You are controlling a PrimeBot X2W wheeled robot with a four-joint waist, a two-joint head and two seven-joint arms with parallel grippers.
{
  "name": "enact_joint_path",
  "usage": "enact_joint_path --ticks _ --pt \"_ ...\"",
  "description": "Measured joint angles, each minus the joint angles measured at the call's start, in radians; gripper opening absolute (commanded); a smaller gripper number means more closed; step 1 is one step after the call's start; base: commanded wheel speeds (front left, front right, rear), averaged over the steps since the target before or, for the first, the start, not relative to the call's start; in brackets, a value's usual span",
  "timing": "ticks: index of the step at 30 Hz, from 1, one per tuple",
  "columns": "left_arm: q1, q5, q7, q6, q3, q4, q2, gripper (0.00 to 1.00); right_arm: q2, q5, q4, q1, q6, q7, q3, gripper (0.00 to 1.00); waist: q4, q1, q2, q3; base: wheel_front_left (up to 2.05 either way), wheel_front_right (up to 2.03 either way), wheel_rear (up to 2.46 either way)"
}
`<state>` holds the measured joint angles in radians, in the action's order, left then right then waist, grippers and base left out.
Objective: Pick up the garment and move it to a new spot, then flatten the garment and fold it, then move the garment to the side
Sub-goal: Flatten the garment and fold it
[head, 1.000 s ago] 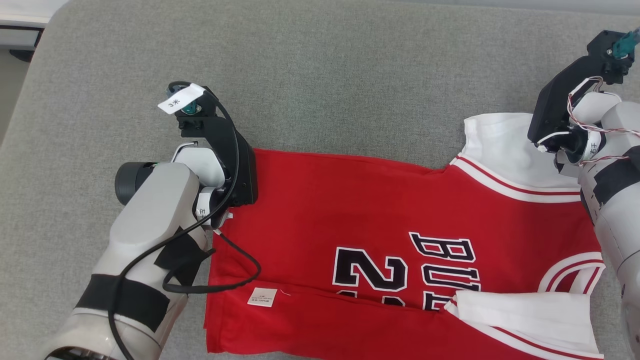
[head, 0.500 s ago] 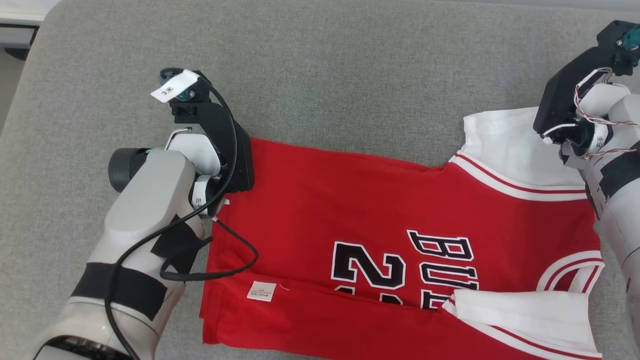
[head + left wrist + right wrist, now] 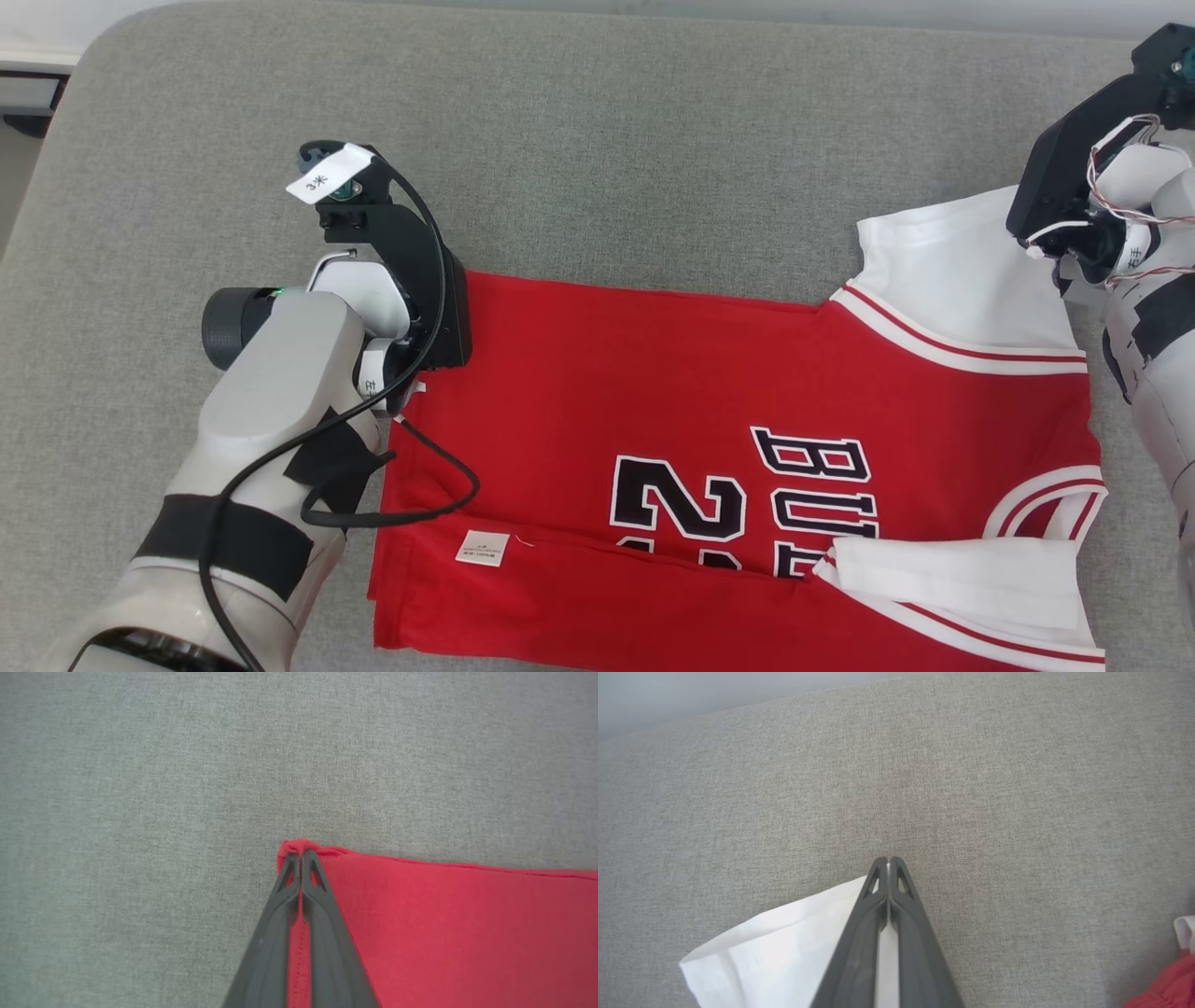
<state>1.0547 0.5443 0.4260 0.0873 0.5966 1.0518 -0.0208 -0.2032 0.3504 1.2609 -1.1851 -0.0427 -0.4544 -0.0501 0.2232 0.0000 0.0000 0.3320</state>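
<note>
Dark left fingers (image 3: 273, 933) low, tight on garment (image 3: 444, 933) corner

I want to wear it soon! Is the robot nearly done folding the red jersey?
About halfway. Done: the jersey lies flat, its near edge already folded over. In hand: the left claw pinches a red corner, the right claw the white sleeve. Left: probably fold the far side over, then move it aside.

Grey fabric surface (image 3: 607, 140), perhaps a cushion, red jersey (image 3: 653, 373) laid out
</note>
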Motion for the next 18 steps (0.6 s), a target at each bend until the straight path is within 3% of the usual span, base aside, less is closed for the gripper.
enact_joint_path --ticks 3,4,5,18 --pt "0.000 0.003 -0.004 -0.001 0.005 0.001 0.000 0.00 0.004 0.000 0.006 0.005 0.007 -0.004 -0.003 0.00 -0.003 0.0000 0.0000 -0.004 0.00 0.00 0.00" --pt "0.000 0.004 -0.004 -0.001 0.006 0.001 0.000 0.00 0.006 0.000 0.007 0.006 0.006 -0.004 -0.002 0.77 -0.003 0.0000 0.0000 -0.005 0.00 0.00 0.00" --pt "0.000 0.004 -0.004 -0.002 0.009 0.001 0.000 0.00 0.008 0.000 0.008 0.006 0.006 -0.004 -0.002 1.00 -0.004 0.0000 0.0000 -0.005 0.00 0.00 0.00" --pt "0.000 0.045 -0.006 -0.009 0.043 -0.008 -0.001 0.00 0.014 0.000 0.026 0.009 0.006 -0.027 -0.006 1.00 0.001 0.0000 0.0000 0.009 0.00 0.00 0.00"
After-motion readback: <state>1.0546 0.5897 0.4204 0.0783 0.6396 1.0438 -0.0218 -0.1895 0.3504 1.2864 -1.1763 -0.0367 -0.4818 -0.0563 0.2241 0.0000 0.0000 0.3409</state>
